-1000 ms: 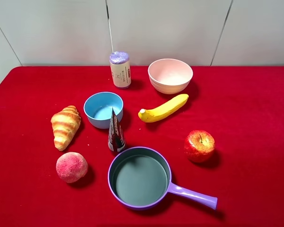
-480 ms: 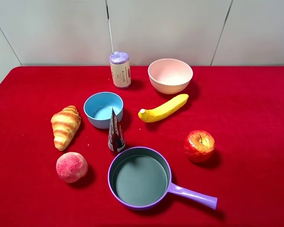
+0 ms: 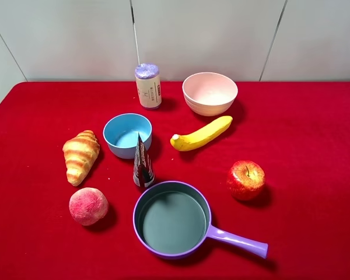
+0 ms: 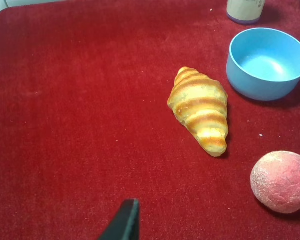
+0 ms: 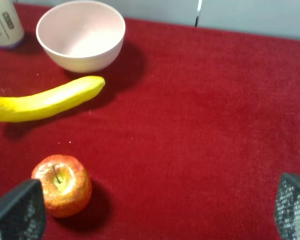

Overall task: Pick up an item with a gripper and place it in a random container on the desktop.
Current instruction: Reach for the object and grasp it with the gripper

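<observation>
- Approach is the step in hand, by my reckoning: nothing is gripped, and neither arm shows in the high view.
- Empty and spread wide, my right jaws hang above the apple and the bare red worktop.
- Of my left jaws only one fingertip shows, so I cannot tell their spread; the croissant lies near.
- Upright at the back of the worktop stands the lavender-topped roll, beside the pink bowl but apart from it.
- Next move, I judge: reach past the pink bowl, straddle the roll's body, close, then carry it to the purple pan at the front.
</observation>
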`<state>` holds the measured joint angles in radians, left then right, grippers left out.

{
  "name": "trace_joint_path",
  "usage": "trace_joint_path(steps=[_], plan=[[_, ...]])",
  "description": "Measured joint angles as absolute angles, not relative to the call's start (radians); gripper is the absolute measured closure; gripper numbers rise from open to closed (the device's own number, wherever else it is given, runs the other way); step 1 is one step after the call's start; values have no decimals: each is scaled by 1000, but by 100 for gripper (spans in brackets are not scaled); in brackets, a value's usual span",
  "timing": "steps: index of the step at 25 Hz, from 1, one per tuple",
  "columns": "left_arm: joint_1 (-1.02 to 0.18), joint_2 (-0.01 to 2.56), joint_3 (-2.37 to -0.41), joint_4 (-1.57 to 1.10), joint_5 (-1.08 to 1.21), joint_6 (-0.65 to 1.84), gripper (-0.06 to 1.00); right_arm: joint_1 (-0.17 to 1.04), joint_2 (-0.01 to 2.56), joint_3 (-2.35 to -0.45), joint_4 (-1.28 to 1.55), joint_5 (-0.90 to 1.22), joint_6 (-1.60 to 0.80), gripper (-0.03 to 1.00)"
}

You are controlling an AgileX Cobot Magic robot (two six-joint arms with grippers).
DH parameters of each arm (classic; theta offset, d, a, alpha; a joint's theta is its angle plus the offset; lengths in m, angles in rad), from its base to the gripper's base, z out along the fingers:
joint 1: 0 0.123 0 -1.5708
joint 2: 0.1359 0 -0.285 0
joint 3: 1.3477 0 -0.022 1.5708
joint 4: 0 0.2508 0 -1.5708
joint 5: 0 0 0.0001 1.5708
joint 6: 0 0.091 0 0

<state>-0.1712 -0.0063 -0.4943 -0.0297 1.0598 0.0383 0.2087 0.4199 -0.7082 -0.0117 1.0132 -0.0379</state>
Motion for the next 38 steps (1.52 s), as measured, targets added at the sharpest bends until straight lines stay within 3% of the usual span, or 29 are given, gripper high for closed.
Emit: trace_joint_path(steps=[16, 26, 38], plan=[[-171, -6, -494, -30, 1060, 38, -4, 224, 842, -903, 59, 985, -64, 27], [-171, -6, -494, -30, 1060, 38, -4, 433, 1055, -1038, 0, 938, -68, 27], [-171, -6, -494, -30, 1060, 38, -4, 603, 1344, -1260, -16, 922, -76, 27]])
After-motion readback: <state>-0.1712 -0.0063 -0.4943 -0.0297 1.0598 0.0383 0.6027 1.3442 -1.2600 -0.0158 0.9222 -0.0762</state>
